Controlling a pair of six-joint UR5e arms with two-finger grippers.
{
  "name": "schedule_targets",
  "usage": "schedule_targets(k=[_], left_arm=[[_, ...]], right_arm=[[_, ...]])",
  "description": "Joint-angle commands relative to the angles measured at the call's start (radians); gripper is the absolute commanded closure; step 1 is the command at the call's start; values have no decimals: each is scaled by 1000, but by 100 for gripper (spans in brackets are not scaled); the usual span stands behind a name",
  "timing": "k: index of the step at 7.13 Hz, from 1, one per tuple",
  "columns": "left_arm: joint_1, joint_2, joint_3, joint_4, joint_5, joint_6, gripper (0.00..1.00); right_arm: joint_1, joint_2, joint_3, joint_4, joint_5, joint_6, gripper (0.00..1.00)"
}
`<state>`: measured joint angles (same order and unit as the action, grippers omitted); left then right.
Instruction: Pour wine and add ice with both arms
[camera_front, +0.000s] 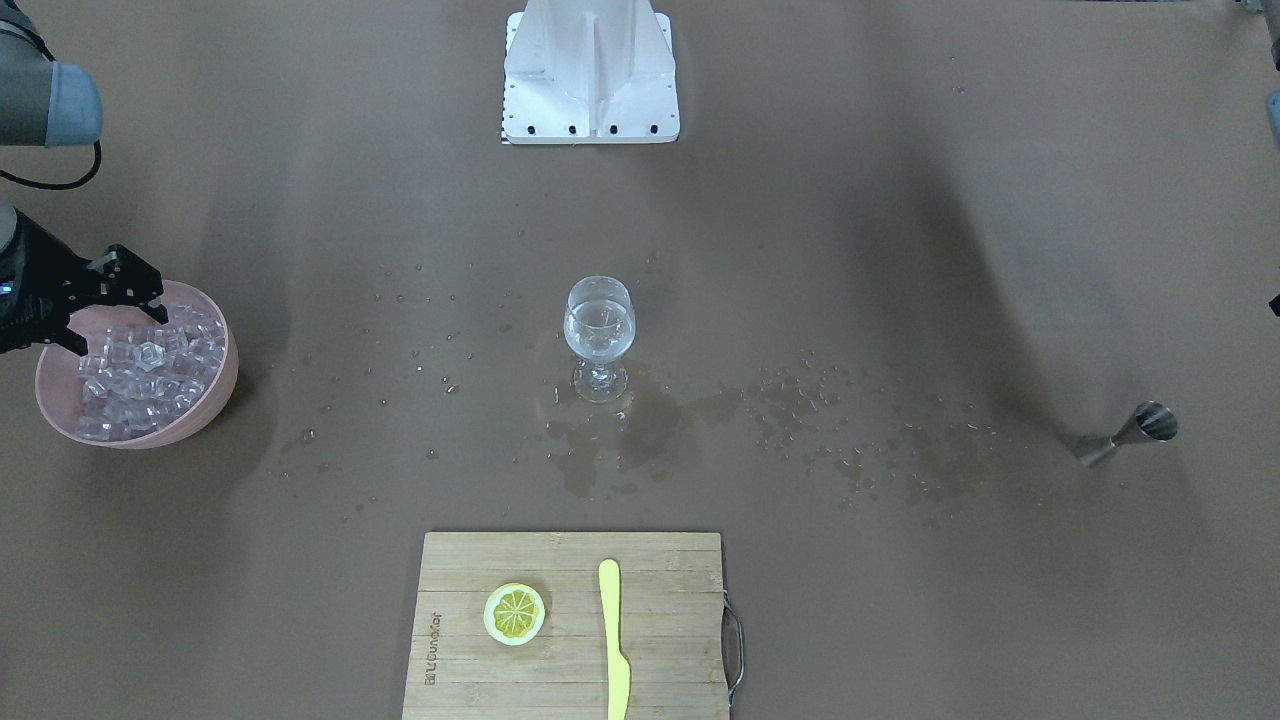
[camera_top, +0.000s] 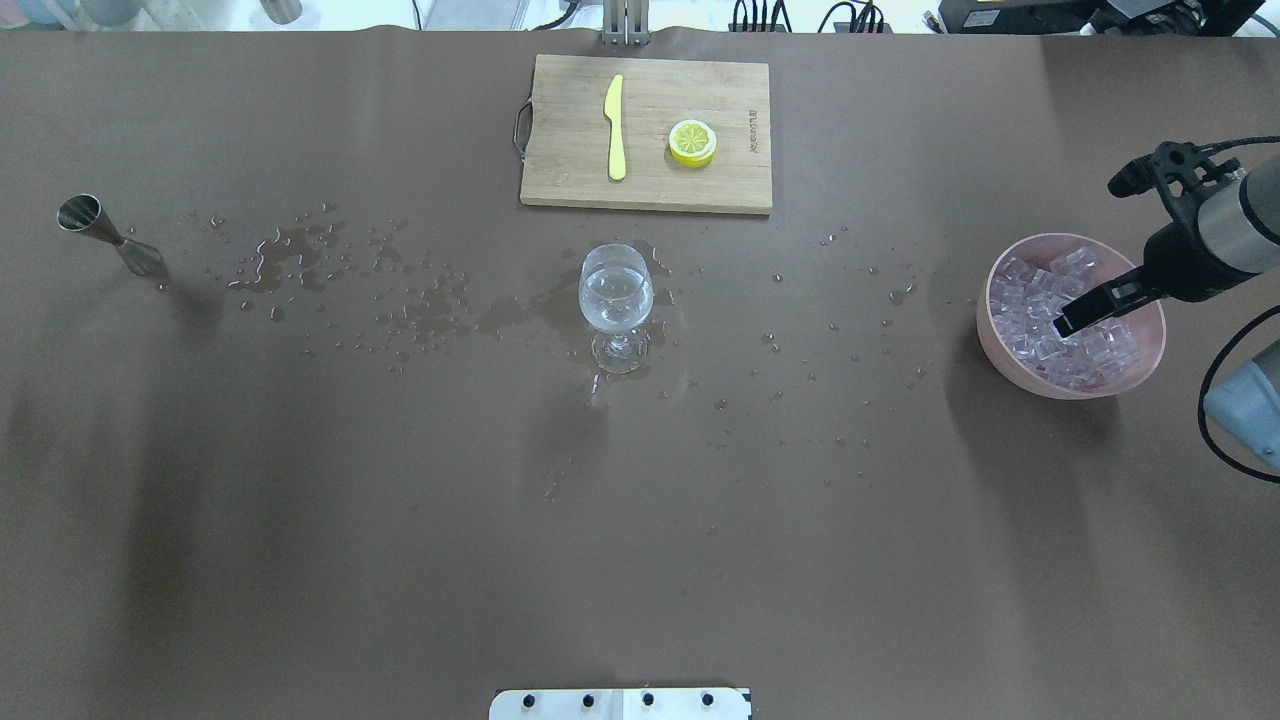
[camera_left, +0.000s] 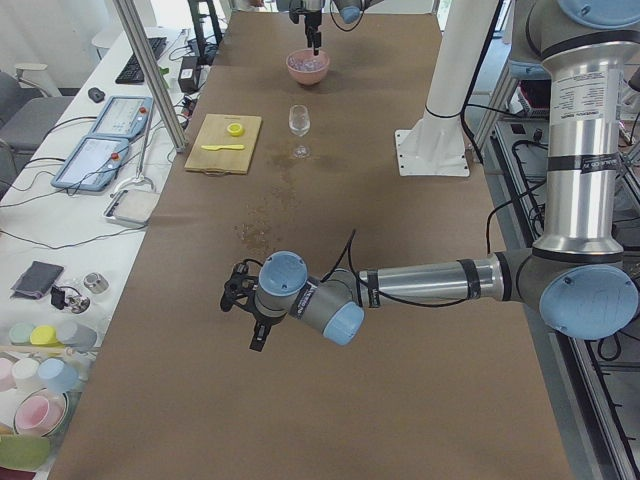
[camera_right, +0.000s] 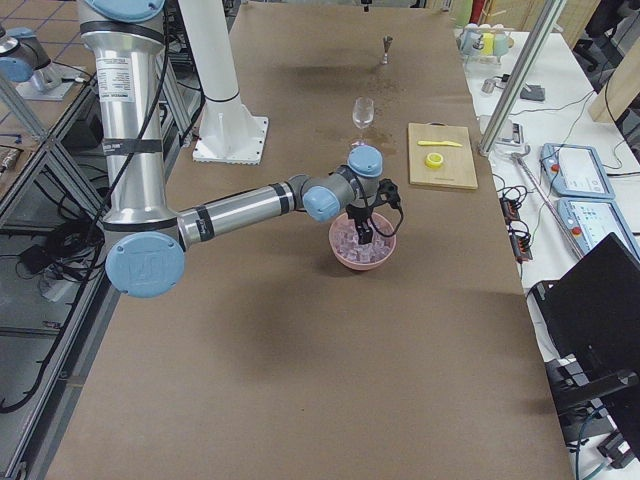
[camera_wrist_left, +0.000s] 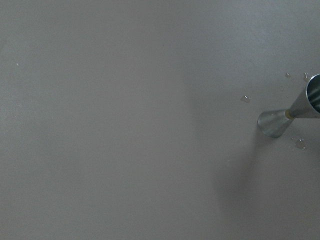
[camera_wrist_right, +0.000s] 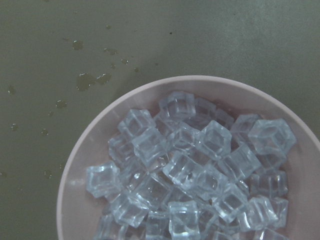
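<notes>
A stemmed wine glass (camera_front: 600, 335) stands at the table's centre with a little clear wine in its bowl. The ice (camera_wrist_right: 200, 170) fills a pink bowl (camera_front: 225, 370) on the robot's right. My right gripper (camera_front: 115, 330) hangs just over the ice (camera_top: 1040, 310), fingers apart, nothing between them. My left gripper (camera_left: 255, 338) shows only in the exterior left view, low over bare table, and it is open. A steel jigger (camera_wrist_left: 287, 117) stands upright to its side.
A wooden cutting board (camera_front: 660, 590) at the far edge carries a lemon slice (camera_front: 515, 613) and a yellow knife (camera_front: 612, 640). Spilled drops and puddles (camera_front: 620, 440) spread around the glass and towards the jigger (camera_front: 1125, 435). The white arm base (camera_front: 590, 75) stands at the near edge.
</notes>
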<state>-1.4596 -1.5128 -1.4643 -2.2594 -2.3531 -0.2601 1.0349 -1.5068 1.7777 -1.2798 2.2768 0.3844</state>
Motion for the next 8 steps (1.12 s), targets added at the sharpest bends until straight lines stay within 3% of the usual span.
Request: schedule_targets(k=[1, 4, 6, 7, 8], left_arm=[[-1, 0, -1, 0, 0, 2, 2], [-1, 0, -1, 0, -2, 4, 2], [1, 0, -1, -2, -2, 4, 2], [-1, 0, -1, -2, -2, 4, 2], [-1, 3, -1, -3, -2, 4, 2]], right_arm=[[-9, 30, -47, 10, 0, -7, 10], [-19, 30, -76, 14, 0, -5, 30], [-28, 30, -83, 14, -2, 1, 62], [-29, 30, -83, 14, 0, 1, 96], [-29, 33, -83, 14, 0, -4, 100]])
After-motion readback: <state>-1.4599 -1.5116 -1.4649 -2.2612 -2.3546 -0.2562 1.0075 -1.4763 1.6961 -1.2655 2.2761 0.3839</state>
